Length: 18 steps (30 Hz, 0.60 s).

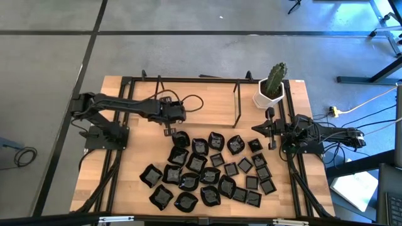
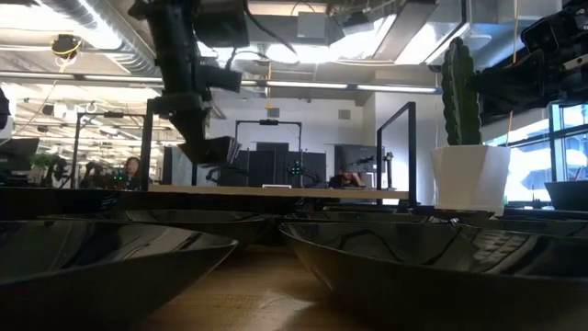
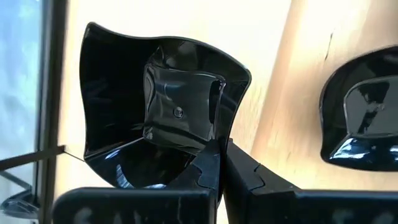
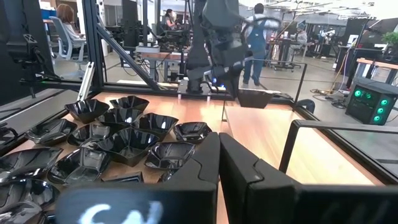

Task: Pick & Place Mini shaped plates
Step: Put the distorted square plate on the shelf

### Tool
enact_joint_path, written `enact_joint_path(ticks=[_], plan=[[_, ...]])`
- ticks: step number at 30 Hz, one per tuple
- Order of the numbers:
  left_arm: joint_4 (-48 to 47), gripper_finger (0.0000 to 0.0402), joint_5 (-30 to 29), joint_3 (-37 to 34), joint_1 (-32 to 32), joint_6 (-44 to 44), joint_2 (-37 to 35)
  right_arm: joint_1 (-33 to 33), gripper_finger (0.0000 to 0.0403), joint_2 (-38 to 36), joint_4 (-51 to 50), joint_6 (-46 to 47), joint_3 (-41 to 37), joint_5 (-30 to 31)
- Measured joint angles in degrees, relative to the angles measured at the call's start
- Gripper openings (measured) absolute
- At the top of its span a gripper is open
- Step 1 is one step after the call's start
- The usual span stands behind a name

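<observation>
Wavy plate (image 3: 155, 106) pinched in left gripper (image 3: 221, 158), above table (image 1: 207, 103).

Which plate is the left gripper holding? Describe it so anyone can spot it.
Start at the wooden table and find the cluster of black plates. The held plate is at the cluster's upper-left edge, under the left gripper. It alone is pinched by its wavy rim between shut fingers.

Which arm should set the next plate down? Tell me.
Left. The left gripper is shut on a wavy-rimmed plate, lifted beside the pile of plates. The right gripper is shut and empty by the white pot.
</observation>
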Motion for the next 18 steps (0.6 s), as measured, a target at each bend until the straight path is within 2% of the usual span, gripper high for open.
enact_joint_path(ticks=[5, 10, 18], plan=[[0.2, 0.0003, -0.5, 0.0, 0.0, -0.2, 4.6, 0.0, 0.0007, 0.0, 0.0, 0.0, 0.0, 0.0], [0.3, 0.0002, -3.8, 0.2, 0.0, -0.2, 8.6, 0.0, 0.0007, 0.0, 0.0, 0.0, 0.0, 0.0], [0.5, 0.0006, -4.6, 0.0, -0.1, -1.9, 8.3, 0.0, 0.0007, 0.0, 0.0, 0.0, 0.0, 0.0]])
